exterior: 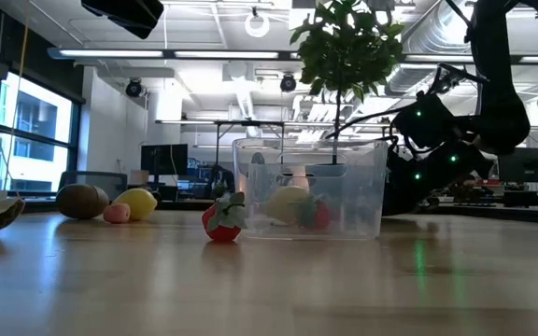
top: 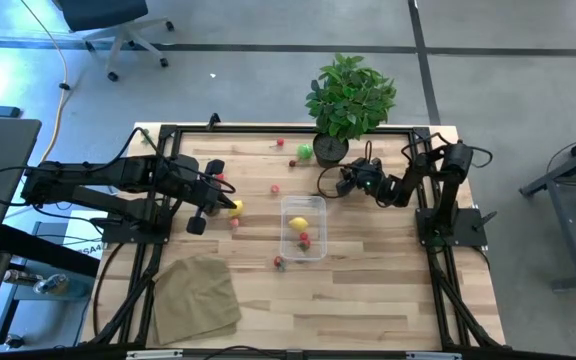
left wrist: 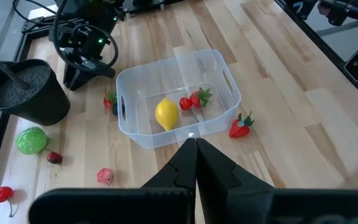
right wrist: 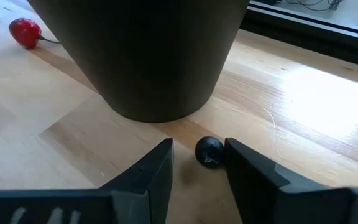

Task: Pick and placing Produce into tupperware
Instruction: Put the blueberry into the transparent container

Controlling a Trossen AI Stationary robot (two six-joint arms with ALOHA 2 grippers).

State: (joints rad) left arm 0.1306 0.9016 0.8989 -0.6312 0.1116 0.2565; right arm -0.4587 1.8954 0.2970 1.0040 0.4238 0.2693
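The clear tupperware point(top: 303, 227) stands mid-table and holds a yellow lemon point(left wrist: 166, 114) and red pieces point(left wrist: 192, 101). Tiny produce lies scattered on the wood: a strawberry point(left wrist: 241, 126) by the container's wall, a green piece point(left wrist: 31, 139), a lemon point(top: 235, 207) and several red ones. My right gripper point(right wrist: 197, 165) is open and low at the foot of the dark plant pot point(right wrist: 142, 56). Its fingers stand on either side of a small dark berry point(right wrist: 209, 151) that lies on the table. My left gripper point(left wrist: 196, 149) is shut, empty and raised left of the container. My right gripper has the dark berry point(right wrist: 209, 151) between its open fingers, close against one finger point(right wrist: 247, 171). Whether that finger touches it I cannot tell. The berry rests on the table.
The potted plant point(top: 348, 100) stands at the far edge, right behind my right gripper. A tan cloth point(top: 196, 297) lies at the near left corner. Bare wood shows near and right of the container. A brown kiwi point(exterior: 82, 201) sits beside the loose lemon.
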